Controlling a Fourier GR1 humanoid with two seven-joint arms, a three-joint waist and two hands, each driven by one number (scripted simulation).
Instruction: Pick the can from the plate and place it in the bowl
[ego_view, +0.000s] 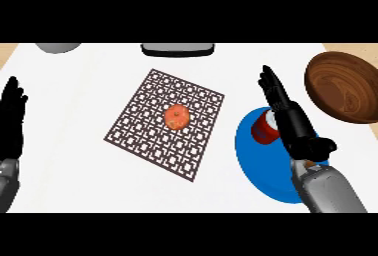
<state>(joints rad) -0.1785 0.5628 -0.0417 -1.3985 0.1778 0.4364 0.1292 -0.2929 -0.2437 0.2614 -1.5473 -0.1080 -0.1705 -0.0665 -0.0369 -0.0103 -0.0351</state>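
Two hands: both black, each on a grey forearm rising from the lower edge of the head view.
Right hand (289, 120): at the right, over the blue plate, fingers straight and pointing away from the robot, holding nothing.
Can (264, 128): red with a pale top, standing on the plate, just to the left of the right hand and touching or nearly touching its fingers; the hand partly covers its right side.
Plate (255, 165): blue, on the white counter at the right, partly hidden under the right forearm.
Bowl (341, 86): brown wood, at the upper right, beyond the plate and apart from the can.
Left hand (12, 117): at the far left edge, fingers up and relaxed, resting, grasping nothing.
Mat (166, 122): dark lattice pattern, centre of the counter, lying at an angle.
Orange fruit (177, 117): on the middle of the mat, well to the left of the can.
Far edge: a grey rounded object (57, 47) at the left and a dark flat object (178, 49) near the middle, both cut off.
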